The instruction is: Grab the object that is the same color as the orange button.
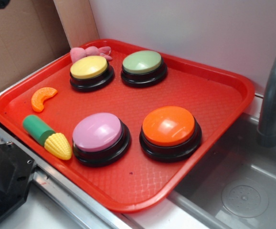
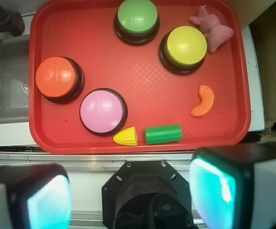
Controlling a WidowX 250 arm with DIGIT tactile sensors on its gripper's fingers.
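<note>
The object, a small ridged orange crescent [image 1: 43, 98] [image 2: 203, 101], lies on the red tray [image 1: 128, 191] near its left edge, beyond the toy corn. The orange button [image 1: 169, 125] [image 2: 57, 77] stands at the tray's front right in the exterior view. In the wrist view my gripper [image 2: 133, 195] hangs high above the tray's near edge and the robot base. It is open, and its teal pads [image 2: 213, 191] stand far apart with nothing between them. The crescent lies ahead and slightly left of the right finger. The gripper does not clearly show in the exterior view.
The tray also holds a pink button [image 1: 98, 132], a yellow button [image 1: 89, 67], a green button [image 1: 142, 62], a green-and-yellow corn cob [image 1: 47, 136] and a pink plush toy [image 1: 88, 51]. A sink with a grey faucet [image 1: 274, 95] lies to the right. Cardboard stands behind.
</note>
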